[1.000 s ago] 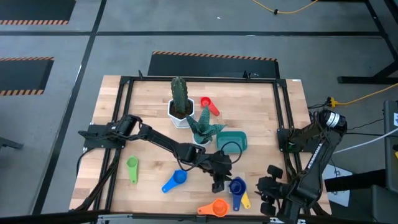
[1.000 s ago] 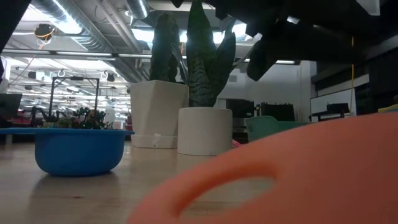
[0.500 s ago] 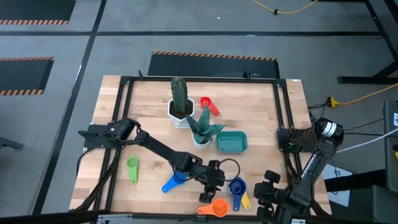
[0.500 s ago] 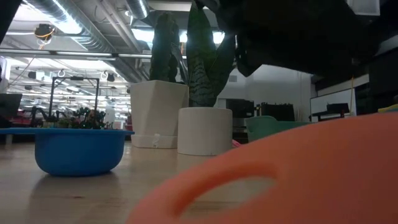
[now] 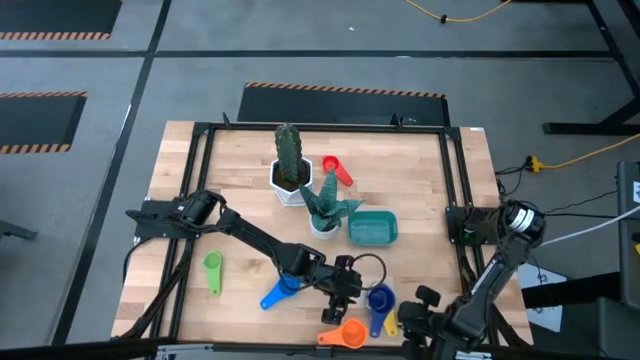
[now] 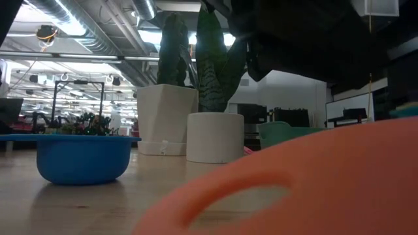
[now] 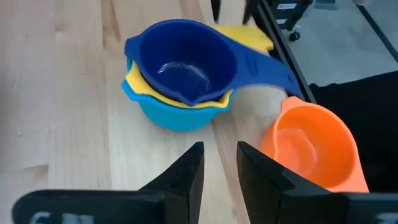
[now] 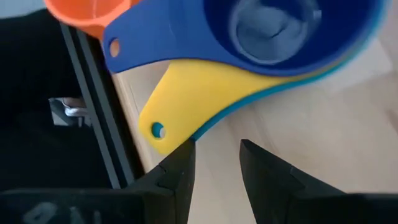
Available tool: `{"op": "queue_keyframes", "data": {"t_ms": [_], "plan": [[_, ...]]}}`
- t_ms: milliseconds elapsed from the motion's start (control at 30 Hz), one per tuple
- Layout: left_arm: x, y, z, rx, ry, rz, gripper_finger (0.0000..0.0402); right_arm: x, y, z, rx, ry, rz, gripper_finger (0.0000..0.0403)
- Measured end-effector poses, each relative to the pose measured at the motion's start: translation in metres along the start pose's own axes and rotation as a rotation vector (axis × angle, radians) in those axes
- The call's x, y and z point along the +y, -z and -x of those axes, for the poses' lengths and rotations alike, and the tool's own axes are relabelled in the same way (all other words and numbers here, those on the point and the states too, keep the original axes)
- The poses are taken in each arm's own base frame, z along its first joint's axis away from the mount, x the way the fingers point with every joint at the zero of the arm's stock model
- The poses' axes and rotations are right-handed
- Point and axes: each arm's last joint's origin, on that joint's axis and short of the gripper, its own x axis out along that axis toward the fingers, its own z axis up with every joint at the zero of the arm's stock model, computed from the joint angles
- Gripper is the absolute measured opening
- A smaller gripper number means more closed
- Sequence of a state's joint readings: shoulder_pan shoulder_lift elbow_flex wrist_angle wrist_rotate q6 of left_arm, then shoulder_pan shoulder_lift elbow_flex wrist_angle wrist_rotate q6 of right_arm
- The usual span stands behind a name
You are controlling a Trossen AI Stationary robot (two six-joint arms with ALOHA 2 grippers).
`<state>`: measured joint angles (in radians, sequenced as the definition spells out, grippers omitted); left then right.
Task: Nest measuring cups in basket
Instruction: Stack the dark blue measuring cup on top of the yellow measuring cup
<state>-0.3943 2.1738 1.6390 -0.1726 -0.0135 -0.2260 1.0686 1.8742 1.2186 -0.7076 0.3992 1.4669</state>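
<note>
The left claw (image 5: 352, 296) hangs low over the front part of the surface (image 5: 420, 180), just beside a stack of three cups (image 5: 381, 300): a dark blue cup (image 7: 186, 65) sits in a yellow one (image 7: 140, 81), which sits in a light blue one (image 7: 168, 115). In the left wrist view its fingers (image 7: 186, 180) stand a narrow gap apart with bare wood between them, holding nothing. An orange cup (image 5: 347, 334) lies at the front edge, just beside the stack and apart from it.

The right claw (image 5: 415, 318) is at the front right corner, close to the handles of the stacked cups. Its fingers (image 8: 177, 171) are also narrowly parted and empty, with the yellow handle just ahead of them.

The teal basket (image 5: 372, 229) sits near the middle of the surface with no cup visible in it, beside a leafy plant in a white pot (image 5: 322, 222). A cactus in a white pot (image 5: 289, 172) stands behind that, toward the back edge, with a red cup (image 5: 337, 168) just beside it. A blue cup (image 5: 280, 291) lies partly under the left arm, and a green cup (image 5: 212, 270) lies toward the left edge.
</note>
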Motion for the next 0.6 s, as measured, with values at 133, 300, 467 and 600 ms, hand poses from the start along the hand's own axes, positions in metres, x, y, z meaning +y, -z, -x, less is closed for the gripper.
{"op": "queue_keyframes", "data": {"t_ms": [133,300,467,600], "plan": [[0.000,0.000,0.000,-0.001,-0.001,0.000,0.0086,0.002,-0.005,-0.010,-0.004,0.000,-0.023,0.0130],[0.000,0.000,0.000,-0.001,-0.001,0.000,0.0086,0.001,-0.013,-0.014,-0.009,0.011,-0.043,0.0130],[0.000,0.000,0.000,0.002,-0.002,0.001,0.0086,0.000,-0.017,-0.016,-0.011,0.015,-0.052,0.0130],[0.002,0.004,0.000,0.044,-0.012,0.009,0.0086,0.000,-0.017,-0.016,-0.011,0.015,-0.052,0.0130]]}}
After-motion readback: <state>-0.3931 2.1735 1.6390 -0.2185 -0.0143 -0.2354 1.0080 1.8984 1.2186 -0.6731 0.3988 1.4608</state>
